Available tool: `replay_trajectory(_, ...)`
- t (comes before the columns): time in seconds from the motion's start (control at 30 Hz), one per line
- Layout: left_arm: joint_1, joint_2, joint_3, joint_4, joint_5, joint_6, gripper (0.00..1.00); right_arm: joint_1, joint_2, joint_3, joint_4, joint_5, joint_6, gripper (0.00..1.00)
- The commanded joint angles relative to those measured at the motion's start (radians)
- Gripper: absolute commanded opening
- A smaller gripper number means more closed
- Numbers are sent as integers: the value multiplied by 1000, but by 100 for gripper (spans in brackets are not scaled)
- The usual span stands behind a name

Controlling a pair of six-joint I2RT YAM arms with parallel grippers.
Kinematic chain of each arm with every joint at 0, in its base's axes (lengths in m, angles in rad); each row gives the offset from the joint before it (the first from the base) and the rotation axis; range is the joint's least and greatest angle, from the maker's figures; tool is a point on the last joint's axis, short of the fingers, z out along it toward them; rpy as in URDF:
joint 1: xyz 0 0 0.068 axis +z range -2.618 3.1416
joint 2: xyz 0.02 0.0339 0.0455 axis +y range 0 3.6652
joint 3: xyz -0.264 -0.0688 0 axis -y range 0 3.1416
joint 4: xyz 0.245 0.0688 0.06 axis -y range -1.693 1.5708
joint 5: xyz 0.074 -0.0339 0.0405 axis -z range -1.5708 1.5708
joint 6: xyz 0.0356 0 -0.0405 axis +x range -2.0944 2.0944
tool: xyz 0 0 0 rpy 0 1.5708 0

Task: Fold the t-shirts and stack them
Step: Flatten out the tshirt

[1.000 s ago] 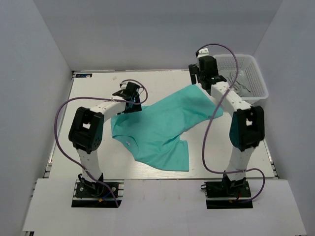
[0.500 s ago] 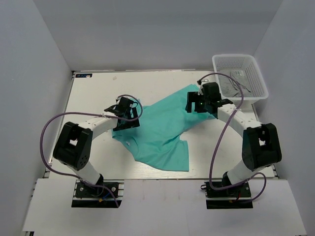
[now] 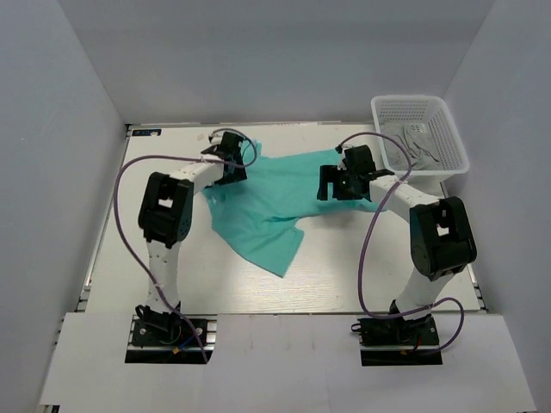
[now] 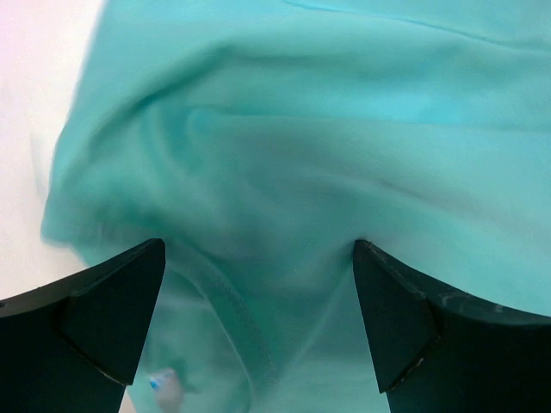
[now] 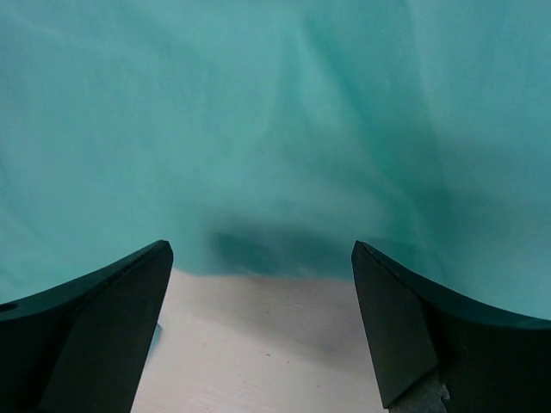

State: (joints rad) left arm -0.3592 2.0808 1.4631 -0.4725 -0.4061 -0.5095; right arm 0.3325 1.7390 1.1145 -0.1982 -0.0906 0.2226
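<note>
A plain turquoise t-shirt (image 3: pixel 275 202) lies crumpled and unfolded across the middle of the table, with one corner pointing toward the near edge. My left gripper (image 3: pixel 225 172) is over the shirt's far left end, jaws wide apart. In the left wrist view (image 4: pixel 258 249) the cloth (image 4: pixel 284 146) fills the space under the open jaws, with a hem (image 4: pixel 237 323) and a small label (image 4: pixel 164 385) showing. My right gripper (image 3: pixel 331 185) is at the shirt's right part. In the right wrist view (image 5: pixel 261 248) it is open, with the shirt's edge (image 5: pixel 275 129) ahead and bare table between the fingers.
A white mesh basket (image 3: pixel 379 105) stands at the back right corner, close behind the right arm. Pale tabletop (image 3: pixel 155 249) shows on the left and along the near edge. Grey walls enclose the table on three sides.
The shirt has shifted toward the back and left. My left gripper stayed at the far left end of the shirt. My right gripper moved a little left and nearer.
</note>
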Motion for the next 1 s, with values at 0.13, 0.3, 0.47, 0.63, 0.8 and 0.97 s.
replay_trajectory(0.13,138,269,616,-202,4,149,100,-7,-59,50,-32,-5,-20,90)
replay_trajectory(0.3,100,136,614,-202,111,226,100,-12,-157,-13,-21,49,46,90)
replay_trajectory(0.47,52,-178,191,-95,322,204,100,-24,-210,-47,-65,172,107,90)
replay_trajectory(0.63,-56,-552,-266,35,456,131,100,-24,-208,-85,-165,247,172,90)
replay_trajectory(0.8,-164,-688,-501,44,549,88,100,-24,-280,-156,-196,291,182,90)
replay_trajectory(0.97,-251,-676,-566,-37,463,31,100,-27,-273,-209,-187,336,192,90)
